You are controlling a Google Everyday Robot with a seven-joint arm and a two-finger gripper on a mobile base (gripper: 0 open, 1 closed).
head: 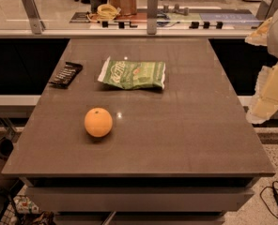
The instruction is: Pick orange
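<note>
**Warm overhead light, small glints on the table**

An amber cast covers everything. Light falls from above: two small glints sit on the table (190, 125), one just right of the orange (98, 122), which throws a soft shadow beneath itself. The green snack bag (133, 74) shines faintly. The gripper (266, 97), at the right edge, looks pale and washed out.

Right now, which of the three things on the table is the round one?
The orange, near the front left; the green bag and black packet behind it lie flat. The tool is at the far right, apart from it.
</note>
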